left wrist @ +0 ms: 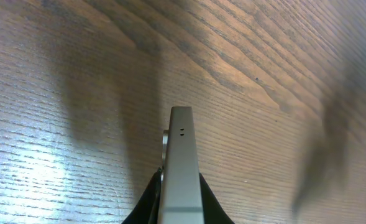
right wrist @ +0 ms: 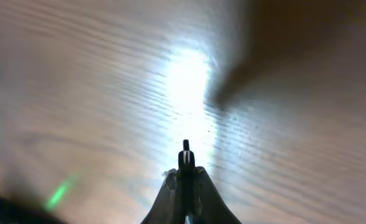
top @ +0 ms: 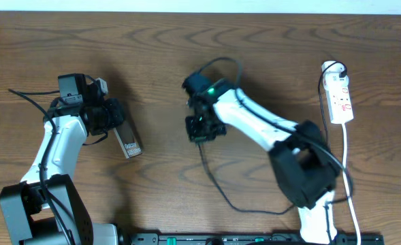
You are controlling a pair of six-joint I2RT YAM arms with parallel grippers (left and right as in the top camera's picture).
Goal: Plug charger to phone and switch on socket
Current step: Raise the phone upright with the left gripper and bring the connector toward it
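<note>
Task at an early stage: nothing is yet joined. The left hand (top: 113, 124), over the left half of the bench (top: 159, 41), is clamped on the phone (top: 128, 143), which the left wrist view shows held edge-on. The right hand (top: 201, 129), at mid-bench, is pinched on the connector tip (right wrist: 185, 155) of the charger (top: 217, 187); its black cable trails toward the near edge. Tip and phone are well apart, the phone to the left of the right hand. The socket (top: 340, 99) lies near the far right corner with the white plug (top: 333, 68) apparently seated at its far end. Switch state cannot be told. Remaining: insert the tip, press the switch.
</note>
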